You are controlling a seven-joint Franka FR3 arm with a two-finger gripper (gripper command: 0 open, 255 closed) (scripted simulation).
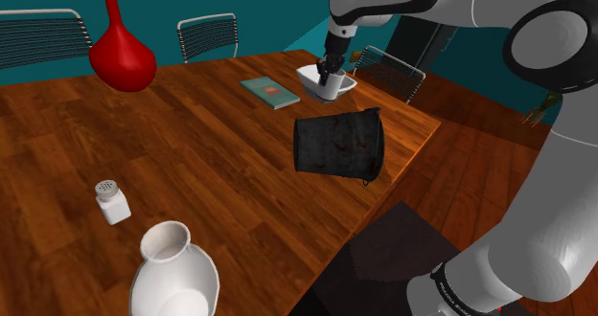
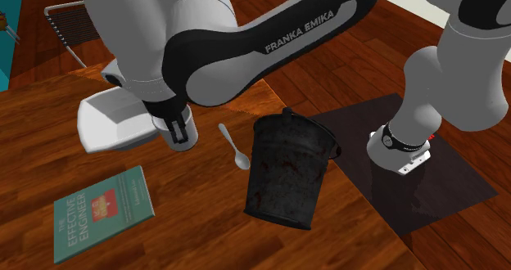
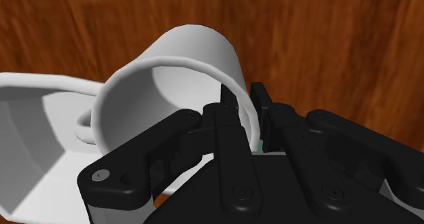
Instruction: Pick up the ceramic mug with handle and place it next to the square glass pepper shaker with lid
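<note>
Pincer (image 3: pixel 242 98) clenched on mug (image 3: pixel 197 53) wall: grasp step, we judge. Next we lift clear, carry across desk (image 1: pixel 192 151) to shaker (image 1: pixel 113 202).

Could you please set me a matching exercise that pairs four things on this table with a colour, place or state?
Things:
1 mug
2 book
3 pepper shaker
4 bucket

Descriptions:
A black
B teal cover
C wall clasped by the gripper
D stands near the white vase

Pairs: 1-C, 2-B, 3-D, 4-A
</note>
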